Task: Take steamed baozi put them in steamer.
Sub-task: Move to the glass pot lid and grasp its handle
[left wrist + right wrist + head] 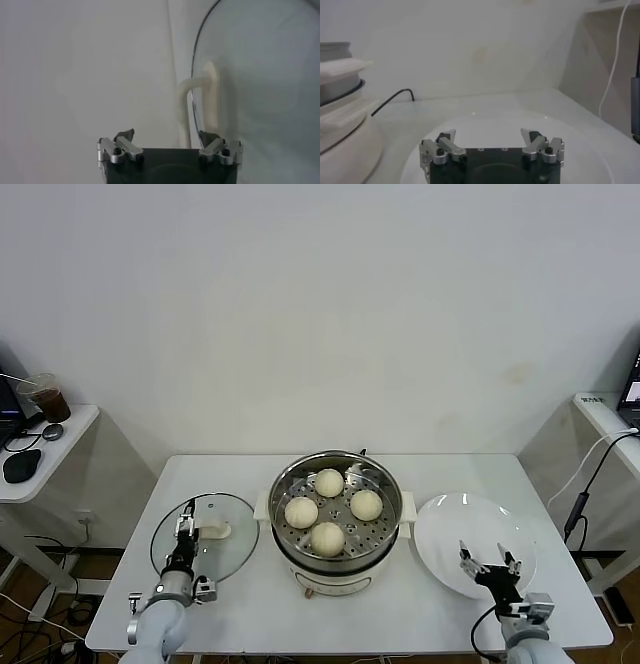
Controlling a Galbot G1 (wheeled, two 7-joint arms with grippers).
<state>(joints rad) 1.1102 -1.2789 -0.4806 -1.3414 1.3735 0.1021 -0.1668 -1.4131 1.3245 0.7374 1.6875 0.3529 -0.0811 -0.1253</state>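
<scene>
From the head, all four buns (328, 537) sit on the holed tray inside the steamer (336, 559), which stands in the middle of the table (250, 604): one far, one left, one right, one near, each apart from the others or nearly so. The white plate (450, 529) to the right of the steamer is bare, so the loading looks done. The left hand (184, 534) hangs over the left part of the glass lid (225, 554), which lies flat left of the steamer; the right hand (489, 563) hangs over the near edge of the plate with its fingers spread and nothing between them.

From the left wrist, the left hand (167, 140) is wide open and empty, with the lid's rim (197, 60) and its white handle (200, 105) just beyond the fingers.

From the right wrist, the right hand (490, 140) is likewise wide and empty above the plate (485, 120), with the steamer's cream base (345, 135) to one side.

As for handling, the buns look light, soft and smooth-skinned (easily dented or torn by metal fingers). A gentle close across the widest part of the round body, straight from above, would suit them best. If the lid is wanted next, glass is heavy and slippery, so the white handle is the place to hold it.
</scene>
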